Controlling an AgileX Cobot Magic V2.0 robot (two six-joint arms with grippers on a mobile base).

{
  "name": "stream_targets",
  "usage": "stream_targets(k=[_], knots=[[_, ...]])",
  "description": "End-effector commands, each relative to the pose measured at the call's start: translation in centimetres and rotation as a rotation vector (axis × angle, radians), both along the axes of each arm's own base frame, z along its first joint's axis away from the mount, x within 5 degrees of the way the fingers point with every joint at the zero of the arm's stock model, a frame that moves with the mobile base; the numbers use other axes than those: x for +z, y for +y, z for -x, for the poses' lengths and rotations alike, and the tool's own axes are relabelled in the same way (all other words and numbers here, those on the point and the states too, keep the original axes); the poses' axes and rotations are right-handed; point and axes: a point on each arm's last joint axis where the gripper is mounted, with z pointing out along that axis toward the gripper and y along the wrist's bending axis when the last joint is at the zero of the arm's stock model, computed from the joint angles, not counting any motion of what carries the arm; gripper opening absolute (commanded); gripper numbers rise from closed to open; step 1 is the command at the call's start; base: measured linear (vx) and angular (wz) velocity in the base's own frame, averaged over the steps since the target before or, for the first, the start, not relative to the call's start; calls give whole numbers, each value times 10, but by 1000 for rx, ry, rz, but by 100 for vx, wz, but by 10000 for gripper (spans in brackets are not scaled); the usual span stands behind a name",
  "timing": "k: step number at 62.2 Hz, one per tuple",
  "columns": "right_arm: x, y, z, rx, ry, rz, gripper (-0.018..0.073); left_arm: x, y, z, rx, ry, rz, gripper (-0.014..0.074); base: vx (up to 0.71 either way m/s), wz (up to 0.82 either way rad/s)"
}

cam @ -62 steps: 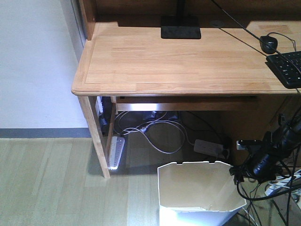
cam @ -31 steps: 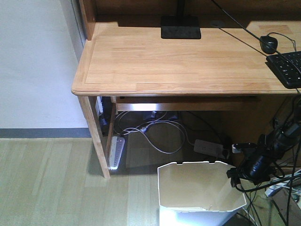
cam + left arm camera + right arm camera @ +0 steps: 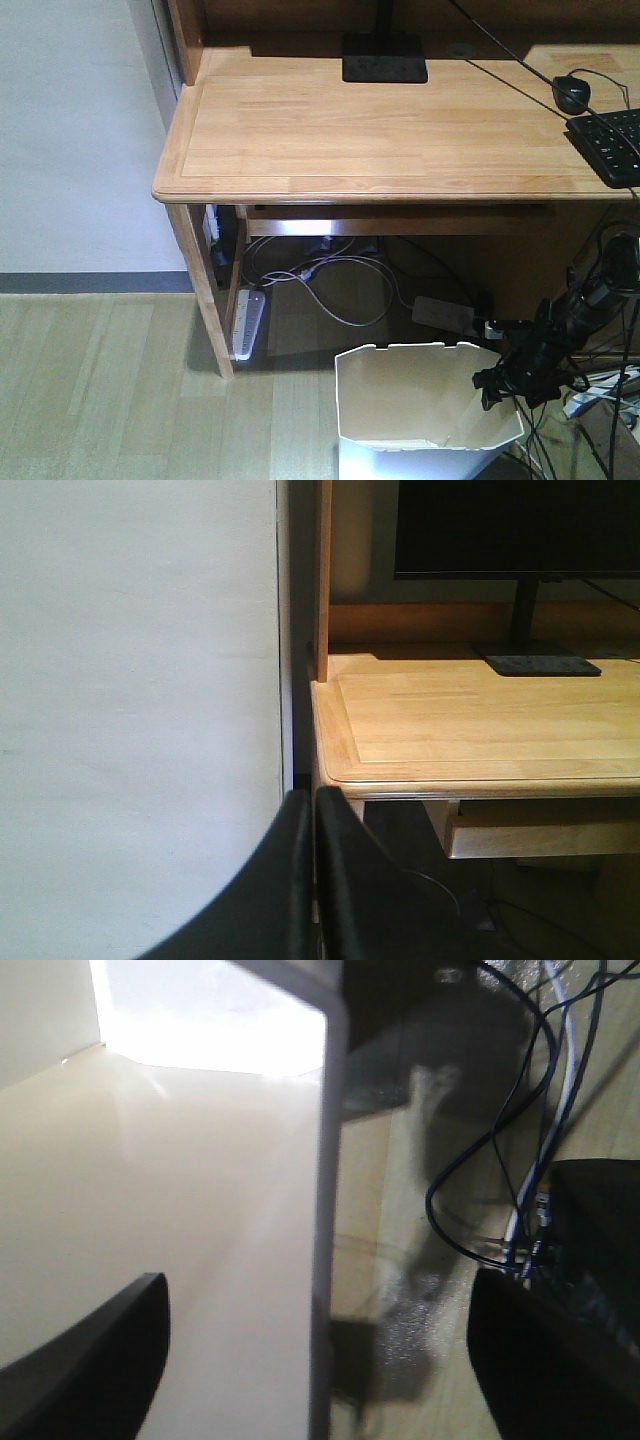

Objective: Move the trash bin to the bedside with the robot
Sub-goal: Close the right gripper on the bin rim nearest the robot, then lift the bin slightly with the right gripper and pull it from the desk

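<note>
While parted, right tool (image 3: 495, 386) astride bin (image 3: 400, 402).

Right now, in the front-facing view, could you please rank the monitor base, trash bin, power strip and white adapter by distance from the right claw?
1. Trash bin: right claw straddles its right rim.
2. White adapter: floor, behind the bin.
3. Power strip: floor, by the desk's left leg.
4. Monitor base: on the desk, far back.
</note>
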Motion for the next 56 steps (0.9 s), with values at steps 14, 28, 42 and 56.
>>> stream_targets(k=[14, 28, 42, 56], knots=[[8, -3, -23, -66, -12, -33, 227, -2, 0, -1, -4, -60, 14, -6, 0, 0], [4, 3, -31, -8, 37, -88, -18, -2, 0, -1, -4, -60, 14, -6, 0, 0], [19, 6, -44, -23, -16, -164, -10, -2, 0, -1, -4, -60, 14, -6, 0, 0], [39, 11, -48, -46, -65, -218, -6, -2, 0, -1, -4, -60, 14, -6, 0, 0]])
